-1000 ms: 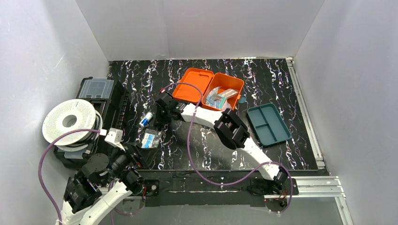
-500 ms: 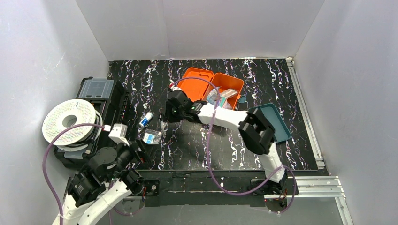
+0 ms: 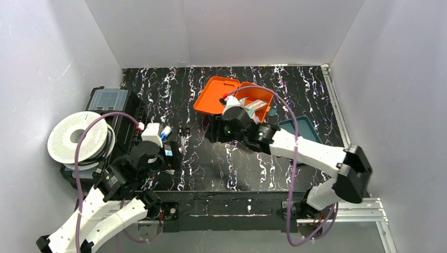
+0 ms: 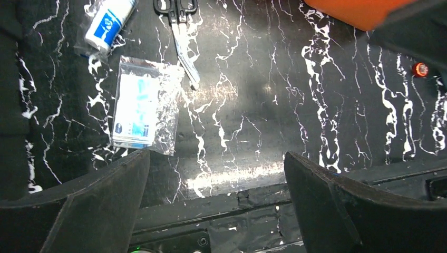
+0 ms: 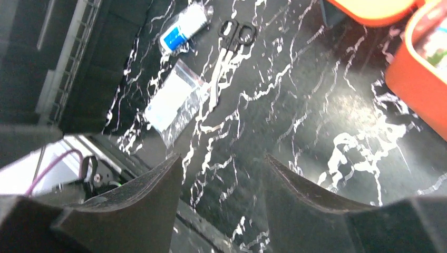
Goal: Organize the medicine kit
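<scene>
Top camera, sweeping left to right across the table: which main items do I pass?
filament spool → open orange medicine kit → teal divided tray. The black case overlaps the spool, so it is left out.

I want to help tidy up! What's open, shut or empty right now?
medicine kit: open, lid laid back, packets inside.
scissors: closed, lying flat.
clear packet: lying flat, outside the kit.
black case: lid shut.
left end effector: open, empty.
right end effector: open, empty.

The top camera looks down over the whole table (image 3: 316,100) from its near edge; both wrist cameras, closer, share the scissors (image 4: 182,42), tube (image 4: 109,23) and packet (image 4: 142,108).
</scene>
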`<state>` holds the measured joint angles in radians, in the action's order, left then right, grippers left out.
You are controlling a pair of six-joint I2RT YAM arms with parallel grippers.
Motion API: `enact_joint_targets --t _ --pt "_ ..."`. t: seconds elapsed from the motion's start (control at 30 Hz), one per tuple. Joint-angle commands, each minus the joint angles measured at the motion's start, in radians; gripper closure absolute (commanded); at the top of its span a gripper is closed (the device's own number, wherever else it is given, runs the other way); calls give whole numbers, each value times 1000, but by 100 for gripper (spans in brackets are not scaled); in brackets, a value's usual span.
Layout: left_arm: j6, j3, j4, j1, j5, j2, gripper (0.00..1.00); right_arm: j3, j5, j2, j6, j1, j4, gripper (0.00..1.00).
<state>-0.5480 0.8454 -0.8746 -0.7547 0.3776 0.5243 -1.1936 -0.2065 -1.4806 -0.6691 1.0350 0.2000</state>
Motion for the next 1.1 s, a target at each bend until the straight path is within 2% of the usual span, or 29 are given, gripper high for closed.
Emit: enact_joint_targets --t 0.0,0.27,0.47,0.6,0.73,1.07 --pt "91 95 33 0 34 131 1 112 -65 156 24 38 48 35" --pt "236 161 114 47 69 381 0 287 -101 364 5 97 99 31" --pt "317 156 193 254 -67 505 1 353 -107 464 -4 129 114 30" --pt "382 155 237 333 -86 594 1 393 -118 513 -13 151 116 29" --pt "417 166 272 430 -186 702 1 428 -118 554 -28 165 112 28" --pt "496 246 291 568 -185 959 1 478 -121 625 -29 180 119 27"
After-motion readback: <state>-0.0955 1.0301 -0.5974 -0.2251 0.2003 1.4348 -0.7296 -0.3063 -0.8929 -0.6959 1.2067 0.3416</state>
